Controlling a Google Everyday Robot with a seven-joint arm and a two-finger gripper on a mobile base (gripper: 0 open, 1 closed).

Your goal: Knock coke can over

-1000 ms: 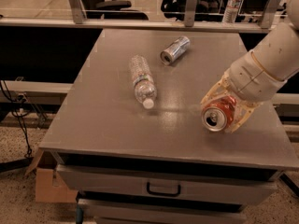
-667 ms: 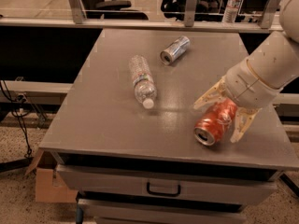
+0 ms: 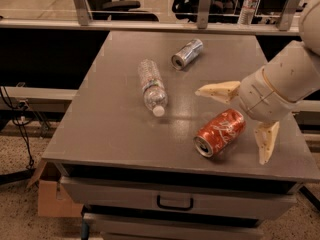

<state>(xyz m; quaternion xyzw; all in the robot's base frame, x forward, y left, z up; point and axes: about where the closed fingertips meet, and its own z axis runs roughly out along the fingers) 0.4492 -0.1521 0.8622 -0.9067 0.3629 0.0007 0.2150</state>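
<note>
The cream two-finger gripper hovers low with its fingers spread wide. The red aluminium coke can lies on its side between them, silver top towards the front edge just below. Bare grey tabletop stretches left of them. A clear plastic water bottle and a plain silver can lie further out, both toppled.

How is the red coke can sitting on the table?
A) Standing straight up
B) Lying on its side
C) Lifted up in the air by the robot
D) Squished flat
B: the coke can lies on its side on the table, silver top pointing at the front edge. The gripper is at the can's far end, jaws open on either side and not squeezing it.
</note>
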